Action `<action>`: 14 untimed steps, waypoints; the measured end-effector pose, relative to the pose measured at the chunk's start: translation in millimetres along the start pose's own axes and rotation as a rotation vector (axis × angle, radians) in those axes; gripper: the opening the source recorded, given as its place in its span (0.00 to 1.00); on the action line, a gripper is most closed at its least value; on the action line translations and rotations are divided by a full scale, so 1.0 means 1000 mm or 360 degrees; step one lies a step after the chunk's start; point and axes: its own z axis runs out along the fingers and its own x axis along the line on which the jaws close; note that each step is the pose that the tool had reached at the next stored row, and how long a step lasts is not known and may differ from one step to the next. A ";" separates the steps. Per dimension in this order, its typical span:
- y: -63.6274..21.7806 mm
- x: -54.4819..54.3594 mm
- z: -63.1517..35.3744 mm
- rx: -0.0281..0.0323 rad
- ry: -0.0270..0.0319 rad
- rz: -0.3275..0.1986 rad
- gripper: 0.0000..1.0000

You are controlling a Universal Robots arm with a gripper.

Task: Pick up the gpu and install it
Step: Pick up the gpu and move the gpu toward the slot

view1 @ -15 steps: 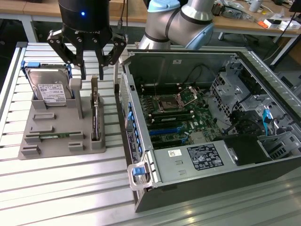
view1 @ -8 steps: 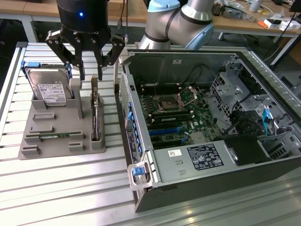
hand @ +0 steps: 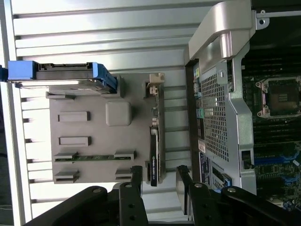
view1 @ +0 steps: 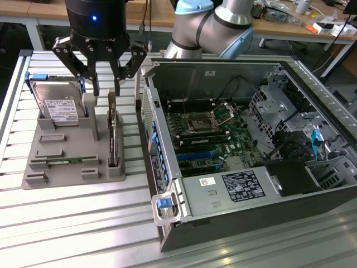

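On the bench (view1: 67, 223), the open computer case (view1: 234, 223) holds a motherboard (view1: 206, 134). Beside it, a grey holder (view1: 67, 148) carries a memory stick (view1: 64, 162) standing on edge, the gpu (view1: 113, 137) on edge in its slot, and a hard drive (view1: 60, 106) behind. The end effector (view1: 107, 89) hangs open just above the gpu.

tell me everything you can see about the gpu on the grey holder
The gpu is a thin, flat, dark card with a pale metal bracket at one end. It stands on edge in a slot of the grey holder, which alone touches it. The open claw hovers over one end, not gripping it.
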 end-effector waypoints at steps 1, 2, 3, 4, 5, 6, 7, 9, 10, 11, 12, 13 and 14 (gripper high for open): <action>0.0000 0.000 0.0003 -0.00001 0.00000 0.0000 0.42; -0.0001 0.001 0.0005 0.00000 0.00000 0.0000 0.42; -0.0001 0.001 0.0007 0.00000 -0.00001 0.0000 0.42; -0.0002 0.001 0.0009 -0.00001 -0.00001 0.0000 0.42; -0.0002 0.002 0.0011 0.00000 0.00000 0.0000 0.42; -0.0002 0.002 0.0014 -0.00001 0.00000 0.0000 0.42; -0.0003 0.003 0.0016 0.00000 0.00000 0.0000 0.42; -0.0003 0.003 0.0021 -0.00001 0.00000 0.0000 0.42; -0.0004 0.004 0.0024 0.00000 0.00000 0.0000 0.42; -0.0004 0.004 0.0025 0.00000 0.00000 0.0000 0.42; -0.0004 0.004 0.0026 -0.00001 -0.00001 0.0000 0.42; -0.0004 0.004 0.0027 0.00000 0.00000 0.0000 0.42; -0.0005 0.005 0.0030 0.00001 0.00002 0.0000 0.42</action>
